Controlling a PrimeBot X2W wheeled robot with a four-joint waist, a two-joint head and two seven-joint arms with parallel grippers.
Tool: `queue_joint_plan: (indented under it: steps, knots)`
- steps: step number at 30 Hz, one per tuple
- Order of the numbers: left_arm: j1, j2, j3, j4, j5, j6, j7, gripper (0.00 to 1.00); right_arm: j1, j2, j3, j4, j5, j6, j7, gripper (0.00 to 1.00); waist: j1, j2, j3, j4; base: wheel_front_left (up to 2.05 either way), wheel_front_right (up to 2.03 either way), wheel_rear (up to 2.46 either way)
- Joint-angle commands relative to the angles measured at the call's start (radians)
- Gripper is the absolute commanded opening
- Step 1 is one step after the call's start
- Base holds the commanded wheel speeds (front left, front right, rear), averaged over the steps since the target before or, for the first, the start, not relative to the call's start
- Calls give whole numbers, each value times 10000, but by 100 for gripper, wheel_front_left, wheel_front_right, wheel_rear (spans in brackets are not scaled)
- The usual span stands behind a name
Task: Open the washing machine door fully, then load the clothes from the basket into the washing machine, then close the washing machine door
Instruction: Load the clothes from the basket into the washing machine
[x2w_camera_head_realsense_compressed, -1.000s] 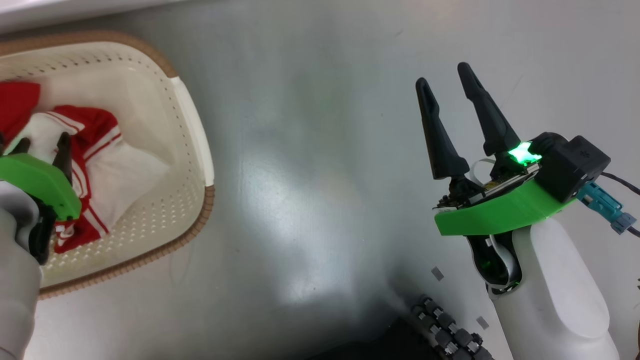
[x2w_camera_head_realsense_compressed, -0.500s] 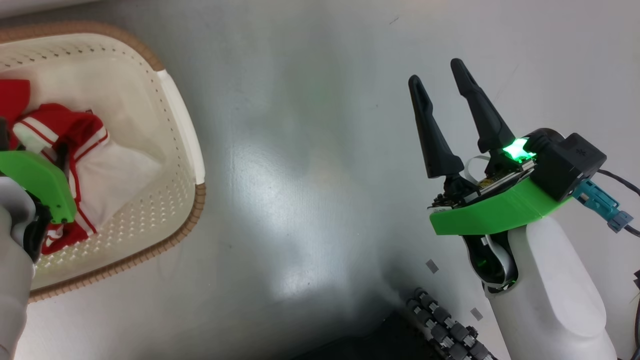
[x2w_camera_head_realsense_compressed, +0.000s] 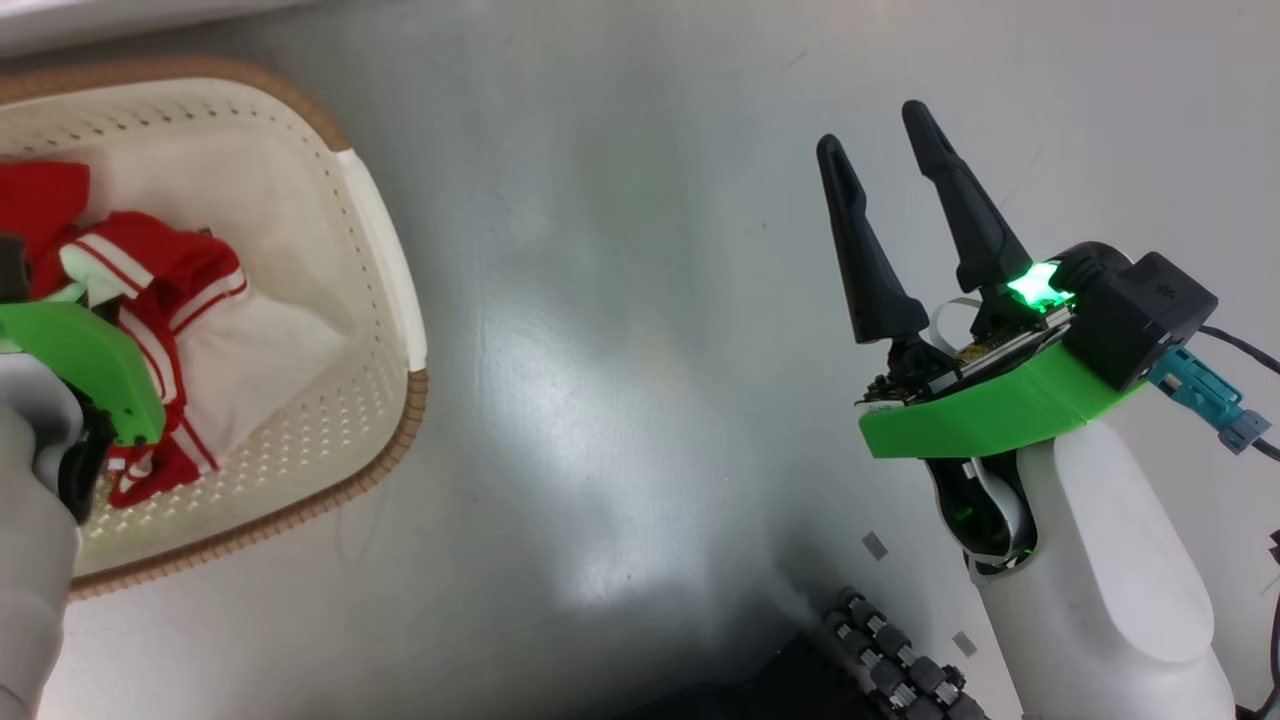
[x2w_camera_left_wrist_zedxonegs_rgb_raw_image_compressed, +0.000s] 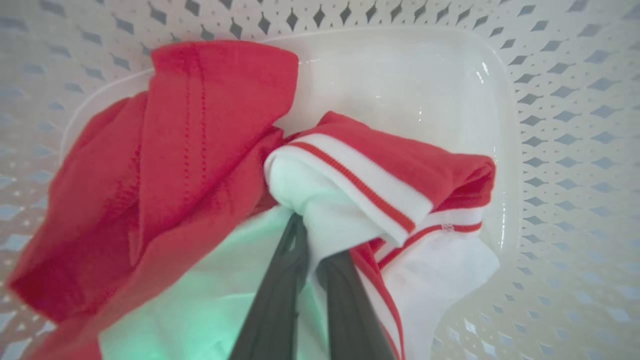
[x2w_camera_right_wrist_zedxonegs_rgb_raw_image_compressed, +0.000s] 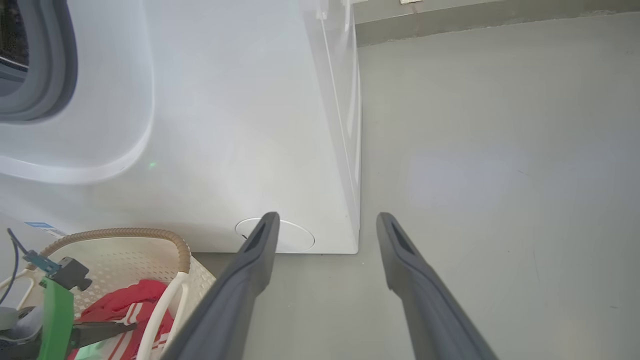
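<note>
The cream perforated basket (x2w_camera_head_realsense_compressed: 390, 300) (x2w_camera_left_wrist_zedxonegs_rgb_raw_image_compressed: 550, 100) (x2w_camera_right_wrist_zedxonegs_rgb_raw_image_compressed: 125, 232) stands on the floor at my left, against the washing machine (x2w_camera_right_wrist_zedxonegs_rgb_raw_image_compressed: 225, 125). In it lie the clothes (x2w_camera_head_realsense_compressed: 200, 330) (x2w_camera_left_wrist_zedxonegs_rgb_raw_image_compressed: 200, 150) (x2w_camera_right_wrist_zedxonegs_rgb_raw_image_compressed: 125, 305), red with white stripes and white panels. My left gripper (x2w_camera_left_wrist_zedxonegs_rgb_raw_image_compressed: 312, 235) reaches down into the basket and is shut on a bunched white fold of the clothes. My right gripper (x2w_camera_head_realsense_compressed: 878, 132) (x2w_camera_right_wrist_zedxonegs_rgb_raw_image_compressed: 327, 220) hangs open over bare floor to the right, holding nothing. The washing machine door is out of view.
The machine's grey rubber seal (x2w_camera_right_wrist_zedxonegs_rgb_raw_image_compressed: 45, 65) shows at the upper left, its round white filter cap (x2w_camera_right_wrist_zedxonegs_rgb_raw_image_compressed: 280, 237) low near the corner. Glossy grey floor (x2w_camera_head_realsense_compressed: 620, 350) spreads between basket and right arm. A black ribbed part (x2w_camera_head_realsense_compressed: 890, 660) of my base sits bottom centre.
My left gripper's fingers have closed on the white fold and the fabric has bunched up around them. The head view shifted slightly. The right gripper has stayed open.
</note>
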Motion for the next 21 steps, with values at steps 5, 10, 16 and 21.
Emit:
queue_joint_plan:
  steps: [5,10,16,21]
  knots:
    - [483,284,9,-304,-261,-30,-537,0,362,60,65,-142,21,16,-46,100,0,0,-439,184,0,0,0]
    - [797,182,-205,-654,-523,-30,-954,0,410,60,51,-74,2,16,-46,100,0,0,-900,344,0,0,0]
    - [1194,-19,-397,-998,-989,-31,-1330,0,386,57,89,67,-71,16,-46,100,0,0,-1567,562,0,0,0]
    - [1604,-62,-645,-1253,-1287,-31,-1755,0,473,-42,78,214,-20,16,-46,100,0,0,-2221,714,0,0,0]
